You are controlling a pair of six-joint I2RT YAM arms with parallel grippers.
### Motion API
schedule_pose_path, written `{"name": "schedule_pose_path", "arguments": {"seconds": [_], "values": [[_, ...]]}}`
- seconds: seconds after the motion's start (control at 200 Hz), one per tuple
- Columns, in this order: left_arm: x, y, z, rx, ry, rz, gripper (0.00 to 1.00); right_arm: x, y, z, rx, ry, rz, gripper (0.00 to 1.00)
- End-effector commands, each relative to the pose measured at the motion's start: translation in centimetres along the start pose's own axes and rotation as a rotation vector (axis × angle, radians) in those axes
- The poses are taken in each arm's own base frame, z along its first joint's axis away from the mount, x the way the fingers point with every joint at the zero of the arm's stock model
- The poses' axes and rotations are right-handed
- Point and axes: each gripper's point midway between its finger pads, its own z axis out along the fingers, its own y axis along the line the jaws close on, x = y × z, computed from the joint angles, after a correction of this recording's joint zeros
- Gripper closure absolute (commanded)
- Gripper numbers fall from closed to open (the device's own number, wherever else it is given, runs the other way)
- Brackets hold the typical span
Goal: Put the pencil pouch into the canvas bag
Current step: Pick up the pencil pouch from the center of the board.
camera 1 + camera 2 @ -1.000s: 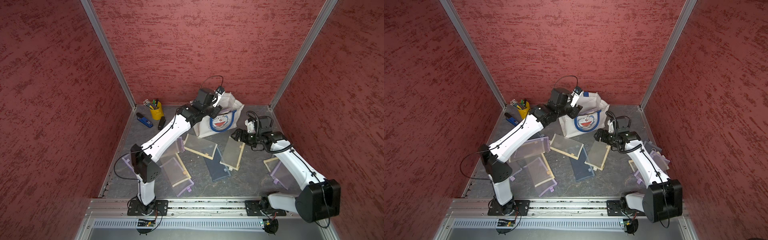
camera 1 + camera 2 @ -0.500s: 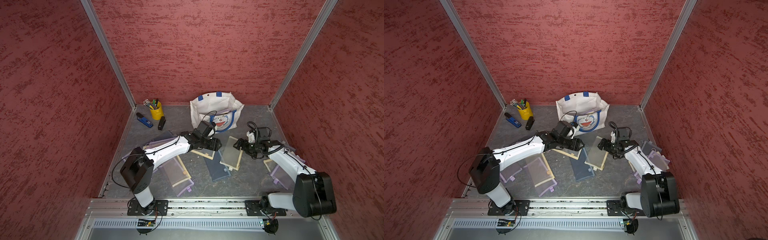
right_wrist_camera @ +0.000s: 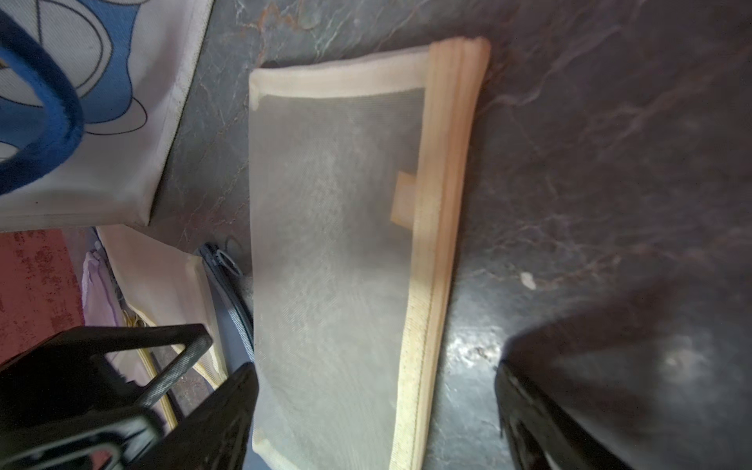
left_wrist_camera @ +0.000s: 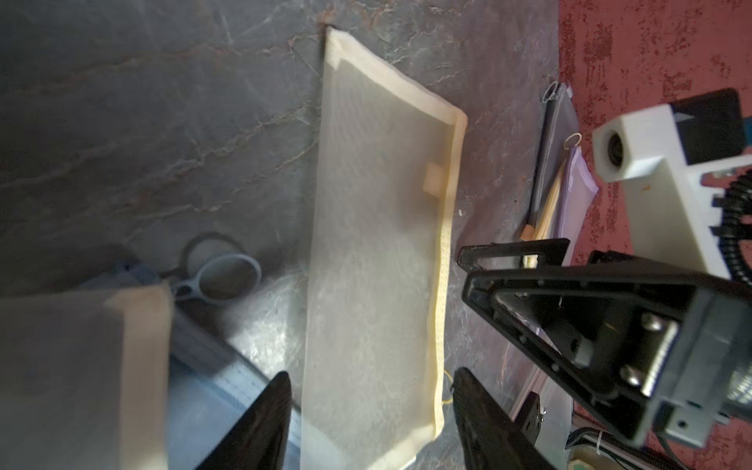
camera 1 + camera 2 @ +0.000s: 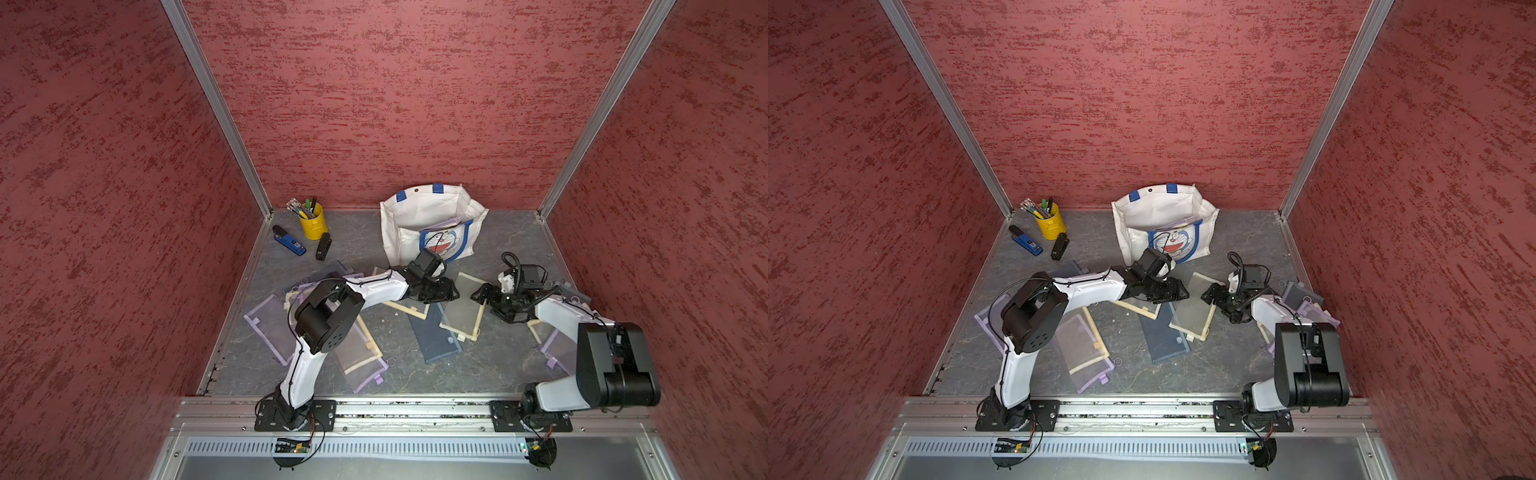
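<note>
The pencil pouch point(image 5: 462, 306), the cream-edged mesh one, lay flat on the bench point(image 5: 357, 243) just near of the canvas bag point(image 5: 398, 232), with its left edge over a navy pouch point(image 5: 434, 338). The left tool point(image 5: 454, 293) sat low at the pouch's far left corner with its jaws apart; in the left wrist view its fingers point(image 4: 276, 411) straddled the mesh without gripping it. The right tool point(image 5: 478, 294) faced it from the right, jaws spread wide and empty, astride the same pouch point(image 3: 333, 244).

The step in hand looked like the pickup. It would probably go best if only one tool closed, since two pinches on limp mesh could pull against each other. The stiffer bound edge seemed the surest hold. Care was needed not to catch the navy pouch beneath. The lift would need to clear the bag's upright rim before release over its open mouth.
</note>
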Motion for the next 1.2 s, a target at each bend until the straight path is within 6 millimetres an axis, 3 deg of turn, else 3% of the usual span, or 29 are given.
{"name": "schedule_pose_path", "arguments": {"seconds": [0.0, 0.225, 0.401, 0.461, 0.556, 0.686, 0.867, 1.002, 1.082, 1.197], "values": [[0.0, -0.2, 1.8, 0.032, 0.011, -0.040, 0.38, -0.3, 0.3, 0.7, -0.060, -0.012, -0.006, 0.10], [1.0, 0.3, 4.1, 0.047, 0.055, -0.074, 0.41, 0.5, 0.9, 1.4, -0.158, -0.004, 0.004, 0.16], [0.9, -1.0, 4.4, 0.113, 0.036, -0.080, 0.47, 0.9, 2.0, 1.2, -0.240, -0.013, -0.001, 0.26], [0.4, -1.9, 3.9, 0.146, 0.008, -0.066, 0.52, 0.9, 2.7, 0.7, -0.279, -0.026, -0.007, 0.32], [-0.7, -3.2, 2.4, 0.186, -0.049, -0.034, 0.73, 0.7, 3.8, -0.4, -0.317, -0.048, -0.040, 0.36], [-1.4, -5.1, -0.4, 0.216, -0.082, 0.035, 1.00, 0.6, 5.2, -2.4, -0.338, -0.074, -0.091, 0.34], [-0.8, -7.7, -5.8, 0.229, -0.085, 0.188, 1.00, -0.1, 6.9, -5.8, -0.314, -0.124, -0.156, 0.22], [-0.5, -10.1, -11.4, 0.229, -0.108, 0.366, 1.00, -0.8, 7.6, -7.6, -0.268, -0.143, -0.191, 0.15], [-1.5, -11.1, -14.9, 0.212, -0.154, 0.461, 1.00, -1.3, 8.2, -8.5, -0.256, -0.153, -0.209, 0.13], [-5.2, -12.3, -19.7, 0.151, -0.257, 0.585, 1.00, -2.3, 9.3, -9.8, -0.251, -0.180, -0.237, 0.11]]}}
